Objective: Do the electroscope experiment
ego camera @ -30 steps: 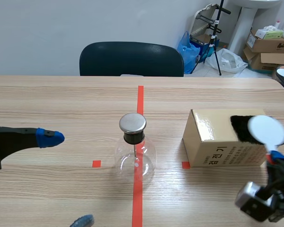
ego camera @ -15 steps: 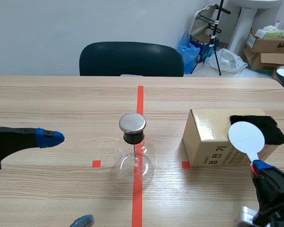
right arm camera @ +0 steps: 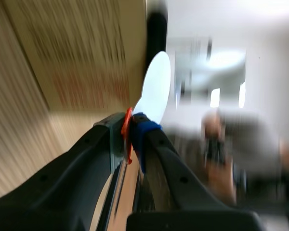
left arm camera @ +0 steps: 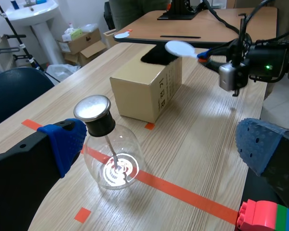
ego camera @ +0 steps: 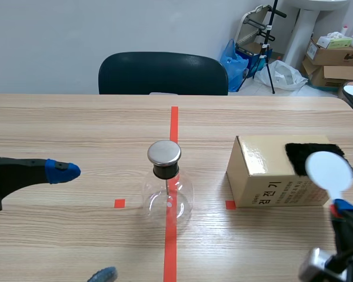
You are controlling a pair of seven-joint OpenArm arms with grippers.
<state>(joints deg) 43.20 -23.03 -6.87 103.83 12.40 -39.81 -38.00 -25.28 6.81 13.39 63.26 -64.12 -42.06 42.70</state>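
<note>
The electroscope (ego camera: 166, 182) is a clear glass flask with a round metal cap, standing on the red tape line at mid-table. My left gripper (ego camera: 82, 223) is open to its left, and the flask (left arm camera: 111, 156) sits just ahead of and between the gripper's (left arm camera: 159, 144) blue pads. A cardboard box (ego camera: 265, 176) to the right carries a black cloth (ego camera: 303, 155). My right gripper (ego camera: 342, 208) is shut on the handle of a white disc paddle (ego camera: 329, 170), whose disc lies against the cloth's near right edge. In the right wrist view the paddle (right arm camera: 156, 86) rises from the gripper (right arm camera: 132, 132) beside the box (right arm camera: 72, 53).
A dark chair (ego camera: 163, 73) stands behind the table's far edge. Boxes and bags (ego camera: 335, 56) crowd the floor at back right. A small coloured block (left arm camera: 265, 216) shows by my left gripper's finger. Bare table lies left of the flask.
The right gripper swung the paddle left off the cloth, then back right onto it. The left arm and the flask stayed still.
</note>
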